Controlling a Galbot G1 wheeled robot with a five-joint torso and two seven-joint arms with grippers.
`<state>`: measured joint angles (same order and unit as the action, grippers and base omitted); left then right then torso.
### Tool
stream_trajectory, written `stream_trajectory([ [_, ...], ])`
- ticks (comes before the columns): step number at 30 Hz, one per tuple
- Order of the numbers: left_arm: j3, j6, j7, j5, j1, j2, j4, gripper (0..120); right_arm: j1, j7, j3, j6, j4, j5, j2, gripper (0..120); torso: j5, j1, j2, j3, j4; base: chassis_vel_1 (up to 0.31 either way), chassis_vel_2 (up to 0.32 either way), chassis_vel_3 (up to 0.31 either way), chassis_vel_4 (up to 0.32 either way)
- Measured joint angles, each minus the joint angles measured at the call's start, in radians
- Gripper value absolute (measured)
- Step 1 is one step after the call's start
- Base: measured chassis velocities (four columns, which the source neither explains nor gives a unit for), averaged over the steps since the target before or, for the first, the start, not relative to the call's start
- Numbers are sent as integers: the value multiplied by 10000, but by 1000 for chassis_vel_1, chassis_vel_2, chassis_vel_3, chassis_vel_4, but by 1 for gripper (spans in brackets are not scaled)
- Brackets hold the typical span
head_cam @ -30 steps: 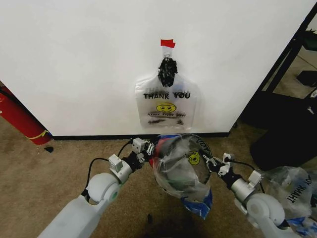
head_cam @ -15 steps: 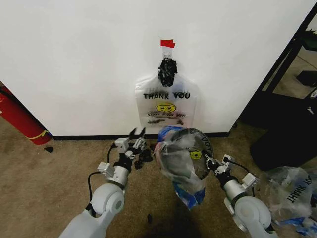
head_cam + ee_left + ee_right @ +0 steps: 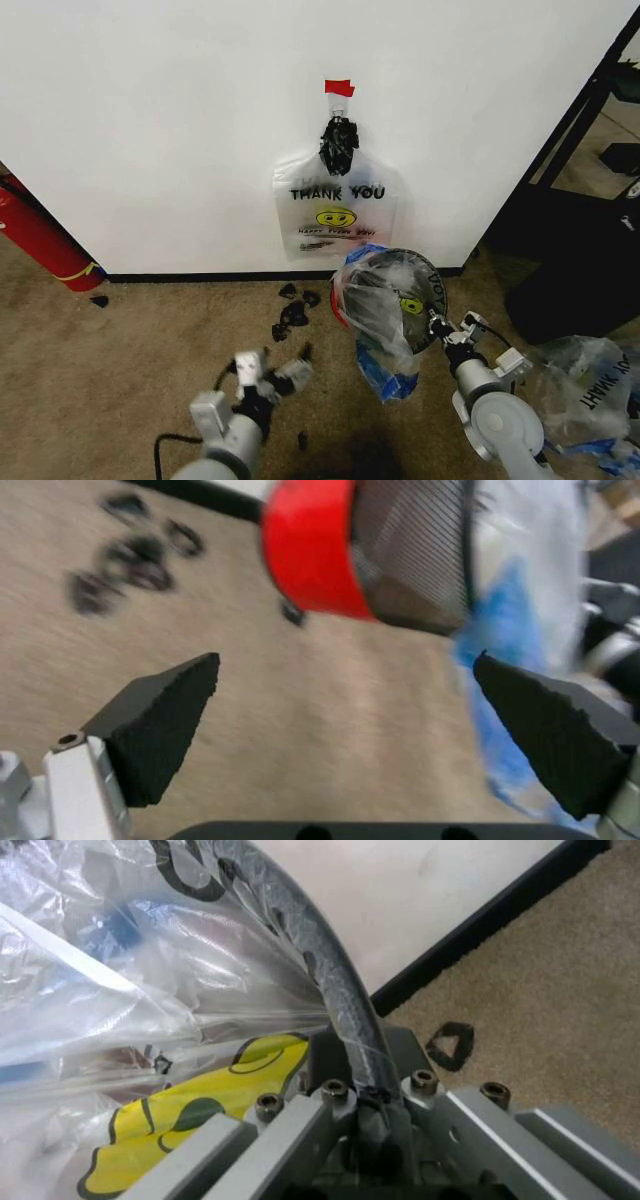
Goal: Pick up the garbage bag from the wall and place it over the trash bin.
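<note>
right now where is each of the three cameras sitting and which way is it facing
Head view: up on the robot's head, looking forward and down at the wall, carpet and bagged trash bin; both arms show low in the picture, left gripper and right gripper.
Left wrist view: behind the open left gripper, facing across the carpet to the trash bin.
Right wrist view: behind the right gripper, shut on the bin's black rim and the garbage bag.
Shared: all three show bin and bag.
</note>
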<state>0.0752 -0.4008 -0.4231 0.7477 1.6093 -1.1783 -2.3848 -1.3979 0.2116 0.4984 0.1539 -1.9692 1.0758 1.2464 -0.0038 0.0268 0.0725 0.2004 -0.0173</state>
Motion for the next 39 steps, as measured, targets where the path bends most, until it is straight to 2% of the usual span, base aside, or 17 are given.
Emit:
stream_trajectory([
  [5,-298,-150,10,910,-683,-692,473,100,-60,-40,-125,-167,-63,-53,-6,0,1,0,0,0,0,0,0,0,0],
  [9,-372,-239,-17,1051,-996,-928,806,98,-70,-55,-267,-267,-64,-209,32,0,1,0,0,0,-1,0,0,0,0],
  [15,-578,-420,-71,995,-1432,-1238,1325,90,-28,-89,-476,-338,-73,-548,-16,0,1,0,0,2,0,0,0,0,0],
  [19,-596,-412,-93,949,-1537,-1284,1423,72,22,-122,-489,-321,-57,-619,-82,0,1,0,0,2,0,0,0,0,0],
  [20,-596,-412,-93,949,-1537,-1284,1423,72,22,-122,-489,-321,-57,-619,-82,0,1,0,0,2,0,0,0,0,0],
  [25,-529,-430,105,965,-1549,-1200,1392,51,111,-140,-551,-291,86,-691,-86,0,0,0,0,2,1,0,0,0,0],
  [27,-526,-431,129,965,-1549,-1196,1392,49,120,-142,-554,-290,96,-694,-86,0,0,0,0,2,1,0,0,0,0],
  [33,-503,-431,354,947,-1523,-1128,1400,21,175,-144,-527,-281,140,-702,-74,0,-1,1,0,2,1,0,0,0,0],
  [34,-503,-431,354,947,-1523,-1128,1400,21,175,-144,-527,-281,140,-702,-74,0,-1,1,0,2,1,0,0,0,0],
  [39,-514,-418,476,900,-1482,-1088,1360,1,116,-128,-439,-279,75,-702,-57,0,-1,0,0,2,0,0,0,0,0],
])
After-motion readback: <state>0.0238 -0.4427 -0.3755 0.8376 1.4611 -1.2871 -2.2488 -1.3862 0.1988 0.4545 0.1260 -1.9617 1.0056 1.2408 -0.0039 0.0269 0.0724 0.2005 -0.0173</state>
